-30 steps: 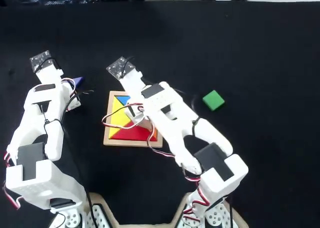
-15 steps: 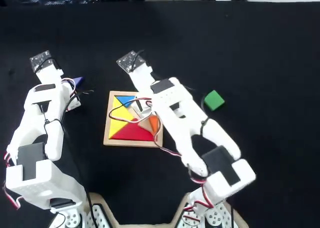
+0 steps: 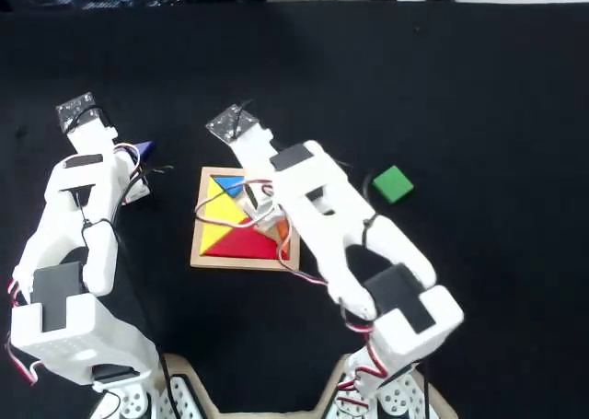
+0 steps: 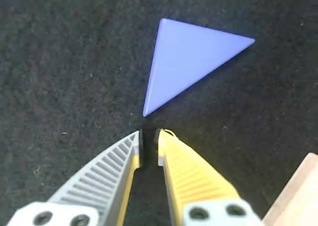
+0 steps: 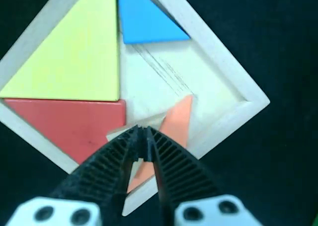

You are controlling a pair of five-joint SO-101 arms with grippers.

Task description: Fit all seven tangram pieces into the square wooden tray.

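Bending over the tray [image 3: 230, 264] at frame centre, right gripper [image 5: 145, 136] pinched together; left gripper [image 4: 148, 141] likewise, beside purple triangle [image 4: 189, 57].

tray [image 3: 235, 263] floor: bare patch lying open between blue piece [image 5: 149, 17] and orange piece [image 5: 176, 126] | right arm [image 3: 317, 207] hanging over tray's right half, blocking it | tray's left edge lying uncovered | left arm [image 3: 78, 207] standing along table [image 3: 479, 87] left side, triangle [image 4: 189, 62] just beside its tip | square [image 3: 393, 184] lying right of tray, open table surrounding it
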